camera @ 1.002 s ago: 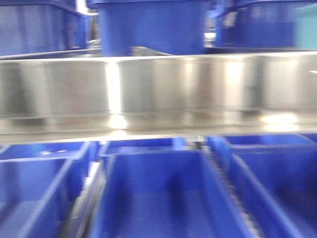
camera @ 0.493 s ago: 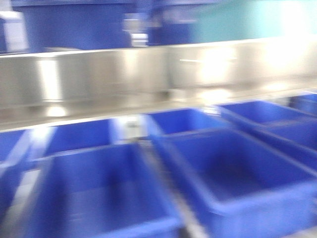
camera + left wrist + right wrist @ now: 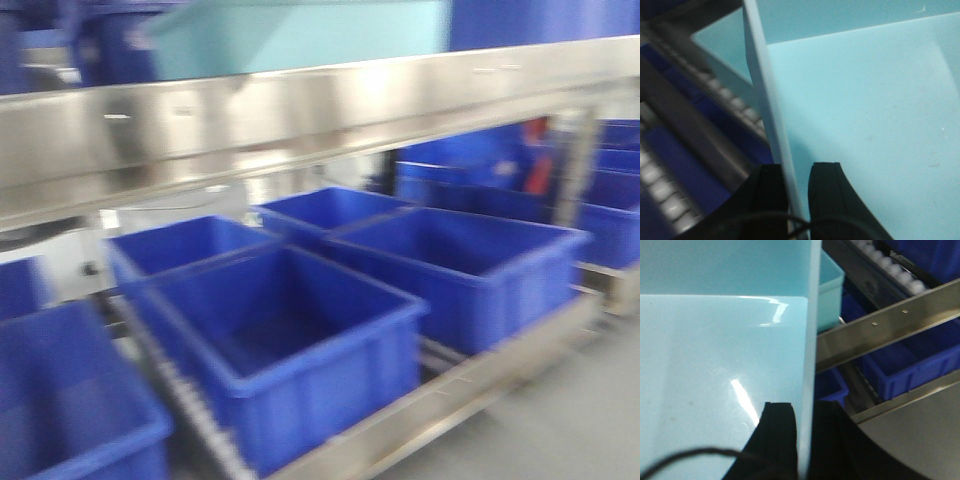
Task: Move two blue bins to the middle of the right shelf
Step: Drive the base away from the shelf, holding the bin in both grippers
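A stainless-steel shelf rail [image 3: 300, 110] crosses the blurred front view, tilted up to the right. Under it, dark blue plastic bins [image 3: 300, 380] with thick rims sit in close rows on a roller track [image 3: 190, 420]. Bare grey floor [image 3: 570, 420] lies at the near right. Above the rail shows the smooth, plain wall of a pale sky-blue plastic bin [image 3: 300, 35]. Nothing can be read through the blur.

In the left wrist view, the left gripper [image 3: 796, 172] is clamped on the pale sky-blue plastic bin [image 3: 865, 110]. One black finger [image 3: 826, 190] presses inside its thin side wall and the other outside. The bin's bare floor spreads to the right. Blurred rollers and dark blue run to the left.

In the right wrist view, the right gripper [image 3: 805, 412] pinches the opposite wall in the same way, with the glossy bin floor to the left. A corner of a second pale blue bin [image 3: 831, 287] shows just beyond that wall. Steel rails and dark blue bins lie farther right, above grey floor.
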### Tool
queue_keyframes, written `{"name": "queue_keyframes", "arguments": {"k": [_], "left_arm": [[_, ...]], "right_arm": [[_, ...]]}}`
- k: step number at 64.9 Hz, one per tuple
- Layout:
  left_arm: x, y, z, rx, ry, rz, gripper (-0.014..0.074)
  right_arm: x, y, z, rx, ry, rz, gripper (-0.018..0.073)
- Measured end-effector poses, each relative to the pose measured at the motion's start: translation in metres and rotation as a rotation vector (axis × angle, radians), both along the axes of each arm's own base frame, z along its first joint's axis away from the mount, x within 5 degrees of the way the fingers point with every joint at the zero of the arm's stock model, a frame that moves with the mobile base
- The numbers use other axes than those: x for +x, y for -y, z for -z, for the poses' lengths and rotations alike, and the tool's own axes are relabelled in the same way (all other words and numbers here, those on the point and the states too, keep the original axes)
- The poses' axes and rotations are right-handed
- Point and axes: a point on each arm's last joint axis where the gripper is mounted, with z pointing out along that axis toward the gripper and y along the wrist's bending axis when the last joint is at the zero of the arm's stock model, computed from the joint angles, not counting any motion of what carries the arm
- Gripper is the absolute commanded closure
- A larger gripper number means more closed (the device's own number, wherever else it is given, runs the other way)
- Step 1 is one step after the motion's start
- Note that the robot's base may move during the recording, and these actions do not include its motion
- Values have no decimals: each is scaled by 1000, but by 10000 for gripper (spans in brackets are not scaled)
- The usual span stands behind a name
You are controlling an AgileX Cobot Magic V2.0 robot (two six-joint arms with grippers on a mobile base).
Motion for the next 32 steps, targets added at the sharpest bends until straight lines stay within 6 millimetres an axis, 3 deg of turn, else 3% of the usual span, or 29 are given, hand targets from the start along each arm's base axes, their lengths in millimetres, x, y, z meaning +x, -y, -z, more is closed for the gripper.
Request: {"name": "queue_keyframes", "arguments": {"k": [32], "left_arm": [[1,1,1,1,-1,0,707]], "right_arm": [[0,0,0,1,3,1,711]]}}
